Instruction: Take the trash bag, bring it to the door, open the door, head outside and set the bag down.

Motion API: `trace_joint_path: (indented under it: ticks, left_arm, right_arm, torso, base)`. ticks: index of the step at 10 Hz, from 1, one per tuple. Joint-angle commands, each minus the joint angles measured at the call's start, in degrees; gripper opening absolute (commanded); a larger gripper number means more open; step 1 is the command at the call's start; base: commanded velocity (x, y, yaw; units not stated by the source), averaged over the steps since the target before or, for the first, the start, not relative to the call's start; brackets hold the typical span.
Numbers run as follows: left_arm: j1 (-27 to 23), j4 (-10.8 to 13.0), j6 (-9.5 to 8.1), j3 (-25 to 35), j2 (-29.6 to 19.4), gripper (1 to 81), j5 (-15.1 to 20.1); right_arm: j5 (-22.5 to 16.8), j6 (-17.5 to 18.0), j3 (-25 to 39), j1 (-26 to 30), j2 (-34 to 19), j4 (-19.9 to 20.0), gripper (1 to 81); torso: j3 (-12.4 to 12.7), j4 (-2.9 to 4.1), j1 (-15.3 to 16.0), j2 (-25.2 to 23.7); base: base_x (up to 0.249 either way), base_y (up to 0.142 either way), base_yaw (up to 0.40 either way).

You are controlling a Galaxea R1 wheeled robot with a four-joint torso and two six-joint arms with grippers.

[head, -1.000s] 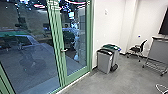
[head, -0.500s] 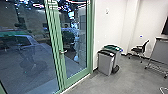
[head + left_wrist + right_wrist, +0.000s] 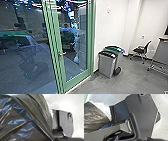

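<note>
Robot just rolled closer to the shut glass door (image 3: 73, 47) with the trash bag (image 3: 26, 119), so carrying looked nearly done. Couldn't tell either pincer's grip, tbh.

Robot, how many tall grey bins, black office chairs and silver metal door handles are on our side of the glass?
Tall grey bins (black-lidded bin and green-lidded bin): 2
Black office chair: 1
Silver metal door handle: 1
Total: 4
</note>
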Motion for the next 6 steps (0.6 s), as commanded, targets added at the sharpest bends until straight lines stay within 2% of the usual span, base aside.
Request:
trace_joint_path:
  ticks: [1, 6]
  left_arm:
    - [-3.68, 0.13, 0.44, 0.06, -0.66, 1.0, 3.79]
    - [-3.59, 0.13, 0.44, 0.06, -0.66, 1.0, 3.79]
  right_arm:
    - [-3.12, -0.17, 0.33, 2.54, -0.01, -0.61, 81.1]
    - [-3.04, -0.25, 0.33, 2.54, -0.01, -0.61, 81.1]
  torso:
    - [0.00, 0.00, 0.05, 0.00]
    - [0.00, 0.00, 0.05, 0.00]
  base:
    - [0.193, 0.000, 0.000]
    - [0.194, 0.000, 0.000]
